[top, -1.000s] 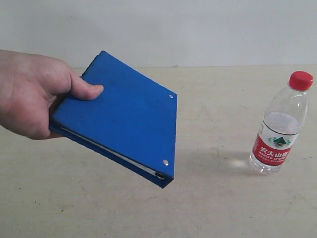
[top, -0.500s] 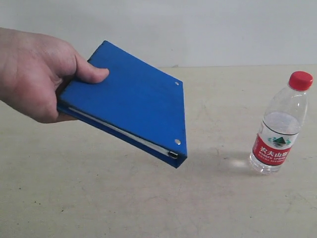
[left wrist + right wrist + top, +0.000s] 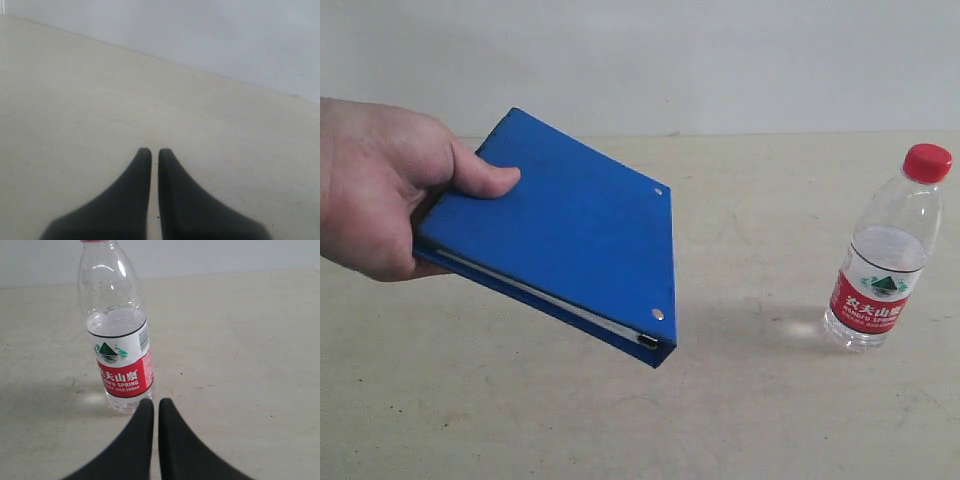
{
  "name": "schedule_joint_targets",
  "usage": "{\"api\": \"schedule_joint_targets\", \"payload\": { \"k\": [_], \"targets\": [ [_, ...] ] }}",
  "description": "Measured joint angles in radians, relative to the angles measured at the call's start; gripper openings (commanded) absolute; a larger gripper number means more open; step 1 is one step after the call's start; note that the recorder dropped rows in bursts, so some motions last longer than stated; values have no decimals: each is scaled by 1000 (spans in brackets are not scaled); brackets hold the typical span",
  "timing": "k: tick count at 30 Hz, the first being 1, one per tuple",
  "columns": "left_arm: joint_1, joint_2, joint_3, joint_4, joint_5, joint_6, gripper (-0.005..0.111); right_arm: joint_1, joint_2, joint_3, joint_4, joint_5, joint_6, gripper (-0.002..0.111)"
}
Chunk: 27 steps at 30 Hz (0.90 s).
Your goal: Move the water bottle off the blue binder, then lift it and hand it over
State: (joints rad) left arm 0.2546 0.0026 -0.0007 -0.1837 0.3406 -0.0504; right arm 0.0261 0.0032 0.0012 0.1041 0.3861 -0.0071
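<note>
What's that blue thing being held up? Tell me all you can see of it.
A thin, flat blue binder, closed, with a plain bright blue cover. Two small silver rivets sit near its spine, and a pale edge shows between the covers. A person's hand holds one corner, thumb on top, so it hangs tilted in the air above the table. Nothing else touches it.

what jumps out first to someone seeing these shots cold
A bare hand on the left holds the blue binder tilted in the air above the table. The water bottle, red-capped, stands upright on the table at the right, apart from the binder. The right gripper, fingers together, points at it from close by.
</note>
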Motion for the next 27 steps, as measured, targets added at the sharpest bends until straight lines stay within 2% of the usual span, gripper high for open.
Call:
{"api": "schedule_joint_targets", "payload": {
  "k": [6, 13, 15, 24, 27],
  "targets": [
    [-9, 0, 2, 26, 46, 0, 5, 0, 0, 0, 0, 0, 0, 1],
    [-161, 0, 2, 49, 61, 0, 5, 0, 0, 0, 0, 0, 0, 1],
    [-179, 0, 2, 53, 61, 0, 5, 0, 0, 0, 0, 0, 0, 1],
    [-184, 0, 2, 69, 41, -8, 5, 0, 0, 0, 0, 0, 0, 1],
    [-184, 0, 2, 115, 18, -10, 5, 0, 0, 0, 0, 0, 0, 1]
  ]
}}
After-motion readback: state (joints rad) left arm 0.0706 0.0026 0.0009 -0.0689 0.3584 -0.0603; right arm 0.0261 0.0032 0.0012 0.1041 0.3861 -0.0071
